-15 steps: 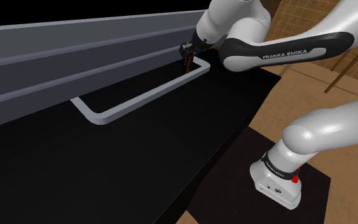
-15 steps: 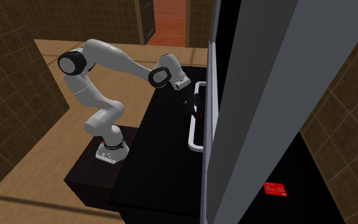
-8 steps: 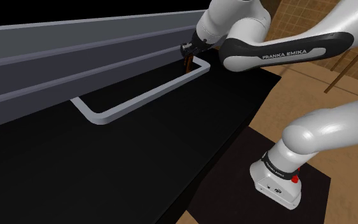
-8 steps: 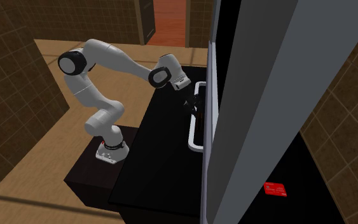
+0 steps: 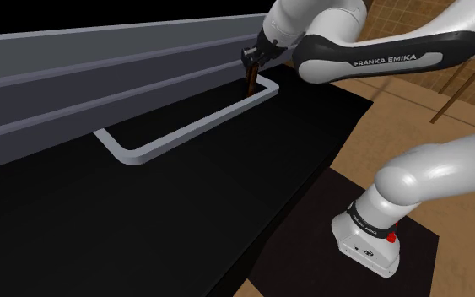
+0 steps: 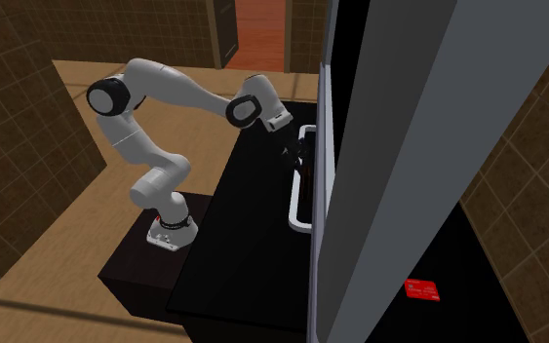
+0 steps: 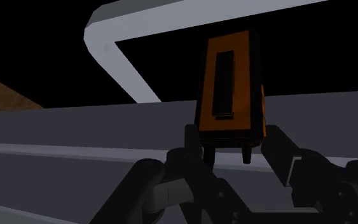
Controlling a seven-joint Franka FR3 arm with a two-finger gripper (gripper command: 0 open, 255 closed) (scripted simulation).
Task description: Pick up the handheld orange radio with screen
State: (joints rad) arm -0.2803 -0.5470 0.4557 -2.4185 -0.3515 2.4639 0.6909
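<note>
Glossy white Franka arm (image 5: 429, 173), dark-banded at its joints, bears "FRANKA EMIKA" lettering at upper right; its gripper (image 5: 251, 62) is black; a red button dots the base (image 5: 358, 238).

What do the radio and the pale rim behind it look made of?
Radio: matte orange face in black casing, likely plastic, from flat colour without glint. Rim: smooth light grey, plainly drawn; metal or plastic, cannot tell.

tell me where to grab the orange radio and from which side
Grip the orange radio across its two narrow black side edges near one end, coming in along its length. It is a slim, flat-sided slab, so the sides give parallel faces; the gripper clasps it just that way.
</note>
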